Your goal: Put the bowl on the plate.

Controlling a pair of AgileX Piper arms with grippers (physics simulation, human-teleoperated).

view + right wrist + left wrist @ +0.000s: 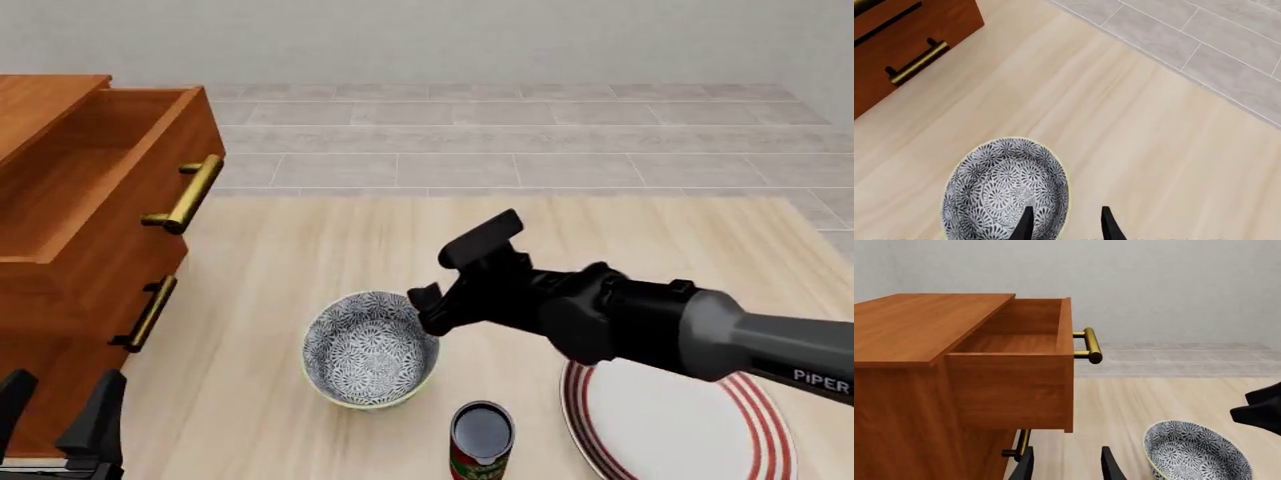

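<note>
Right gripper [430,305] hovers jaws spread astride the near rim of the floral blue-grey bowl [370,348], lined up to pinch it, red-ringed white plate [674,420] waiting just beside.

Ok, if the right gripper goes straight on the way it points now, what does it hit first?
Most likely the bowl: the right gripper points down at its near rim, one finger over the inside, one outside. Depth is unclear.
</note>
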